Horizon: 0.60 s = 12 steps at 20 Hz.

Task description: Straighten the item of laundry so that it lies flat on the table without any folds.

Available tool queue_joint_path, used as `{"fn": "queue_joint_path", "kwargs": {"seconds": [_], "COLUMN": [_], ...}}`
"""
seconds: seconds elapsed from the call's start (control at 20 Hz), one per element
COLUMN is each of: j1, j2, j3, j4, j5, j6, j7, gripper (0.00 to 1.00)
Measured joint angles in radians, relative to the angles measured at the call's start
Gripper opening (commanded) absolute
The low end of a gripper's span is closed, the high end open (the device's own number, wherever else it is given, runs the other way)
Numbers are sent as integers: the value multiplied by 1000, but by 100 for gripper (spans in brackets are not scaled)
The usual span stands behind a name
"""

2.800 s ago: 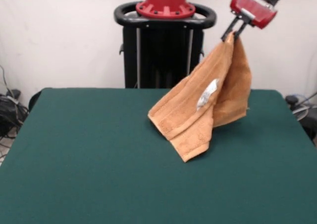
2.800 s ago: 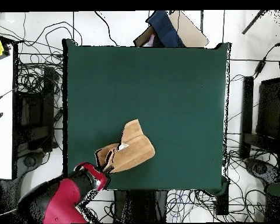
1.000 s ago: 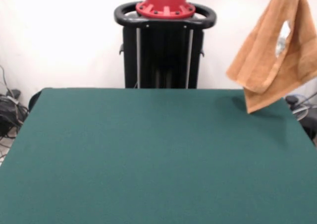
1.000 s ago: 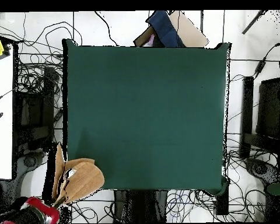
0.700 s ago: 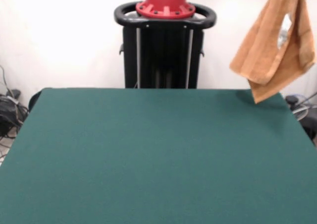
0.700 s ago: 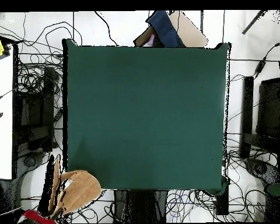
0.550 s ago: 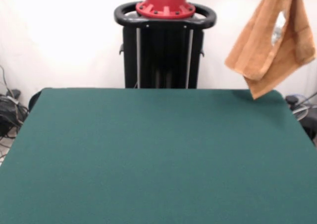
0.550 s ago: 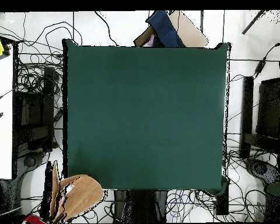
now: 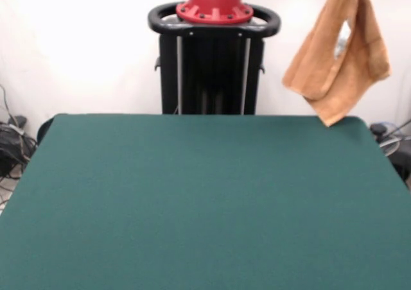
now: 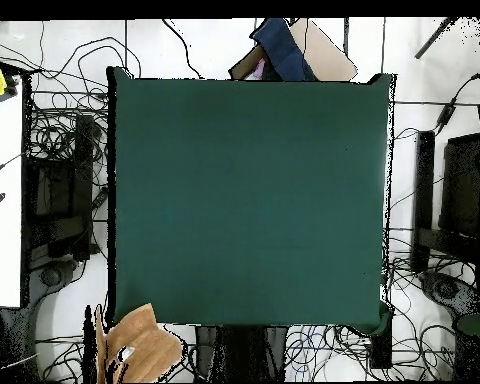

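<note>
Orange-tan terry hangs in the air at the upper right of the front view: the towel (image 9: 334,59) dangles folded on itself, its top running out of the picture and its lowest corner pointing down at the far right corner of the tabletop (image 9: 205,200). No part of the towel lies on the green felt. A small white label (image 9: 343,38) shows on the cloth near the middle of the hanging folds; whether anything is written on it cannot be made out.

The overhead view places most of the towel (image 10: 136,345) off the tabletop (image 10: 249,200), past its bottom left corner, over the floor with its tangle of black cables (image 10: 59,160). The white label (image 10: 127,352) appears there as a pale spot on the cloth.

The front view shows the black pedestal (image 9: 213,59) with its red base ring behind the tabletop, which the overhead view mostly hides. The overhead view alone shows a white bench (image 10: 4,180) along the left side.

Neither view shows the hand, so what grips the towel, and how, cannot be told.
</note>
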Motion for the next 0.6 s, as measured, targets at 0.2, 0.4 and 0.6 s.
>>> {"fn": "queue_joint_path", "kwargs": {"seconds": [0.2,0.4,0.6], "j1": [-37,-32,-30], "j2": [-48,-74,-105], "j3": [77,105,123], "j4": [60,66,65], "j5": [0,-21,-61], "j6": [0,12,46], "j7": [0,0,0], "gripper": [0,0,0]}}
